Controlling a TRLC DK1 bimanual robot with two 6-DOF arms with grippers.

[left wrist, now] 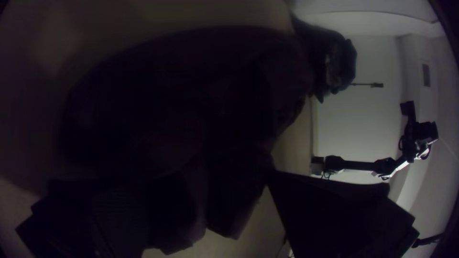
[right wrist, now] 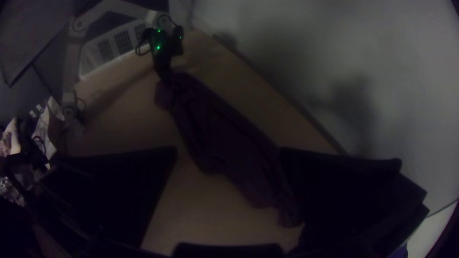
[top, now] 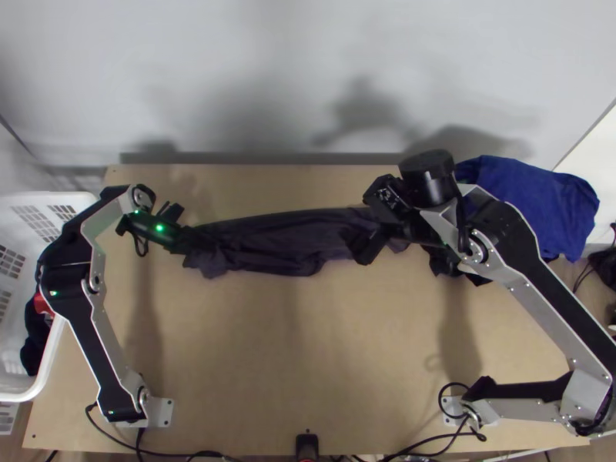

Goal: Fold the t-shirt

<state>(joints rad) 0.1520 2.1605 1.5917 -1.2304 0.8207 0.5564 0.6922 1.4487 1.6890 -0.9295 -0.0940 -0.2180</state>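
With left gripper (left wrist: 208, 176) and right gripper (right wrist: 228, 152) both wide apart, best to pinch matching edges of the t-shirt (top: 281, 242), bunched across the table's (top: 308, 369) far half, then spread gently before folding.

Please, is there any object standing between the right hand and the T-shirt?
Nothing visible stands in the way: in the right wrist view, the open right hand directly faces the bunched dark T-shirt on the table.
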